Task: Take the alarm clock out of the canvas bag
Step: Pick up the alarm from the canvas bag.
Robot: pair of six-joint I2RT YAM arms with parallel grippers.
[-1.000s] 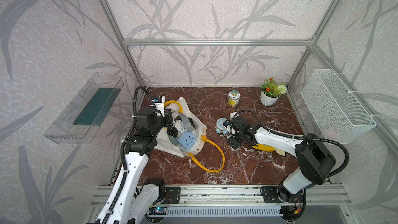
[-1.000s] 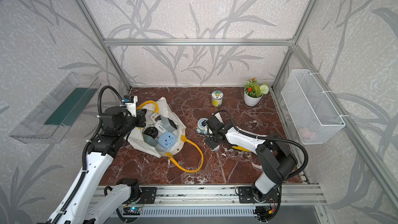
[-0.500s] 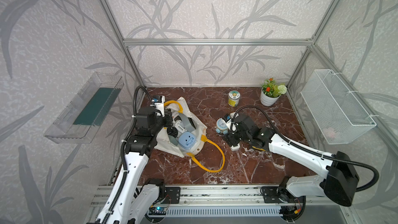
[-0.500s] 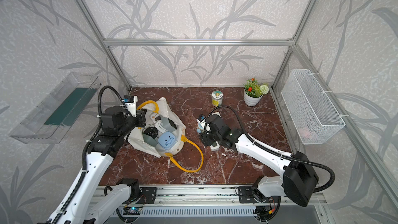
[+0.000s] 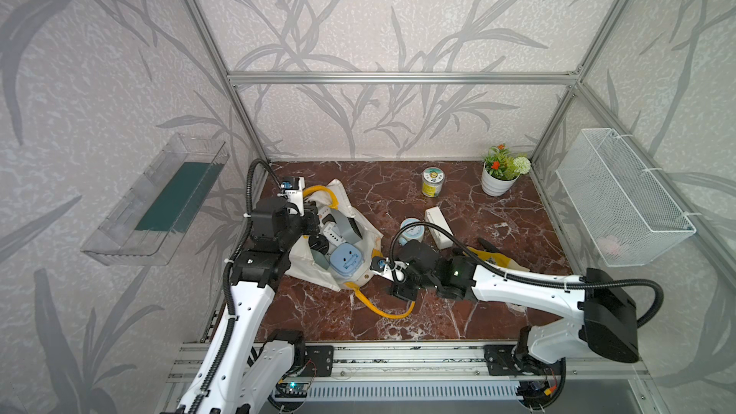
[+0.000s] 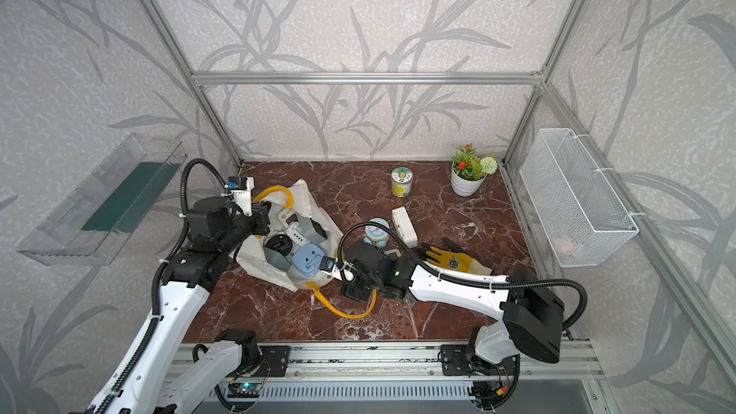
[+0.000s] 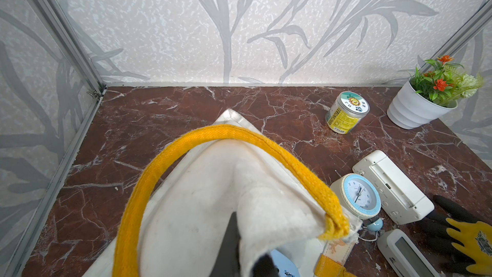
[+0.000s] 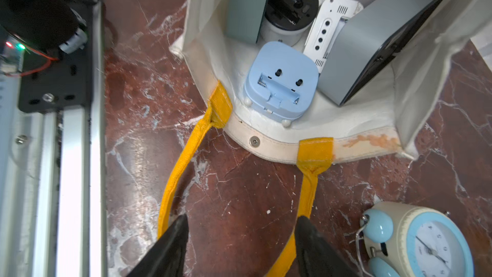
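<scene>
Reach step: right tool point(image 8: 239, 247) released, lined up on the open mouth of the canvas bag point(image 8: 279, 147).
Left tool point(image 5: 312, 219) is clenched on the bag's far rim, propping it open. The light blue alarm clock point(image 8: 281, 86) lies just inside the mouth, straight ahead of the right tool's 2 spread fingers point(image 8: 170, 249), which hover over the yellow handle point(image 8: 181, 163) on the surface point(image 8: 234, 182). Next, likely: advance past the rim, straddle the clock's sides, close, pull back.

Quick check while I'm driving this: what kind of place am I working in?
Most likely a lab test cell dressed as a room: an aluminium frame holds leaf-print wall panels, a marble-look tabletop fills its floor, and a mounting rail runs along the front.
</scene>
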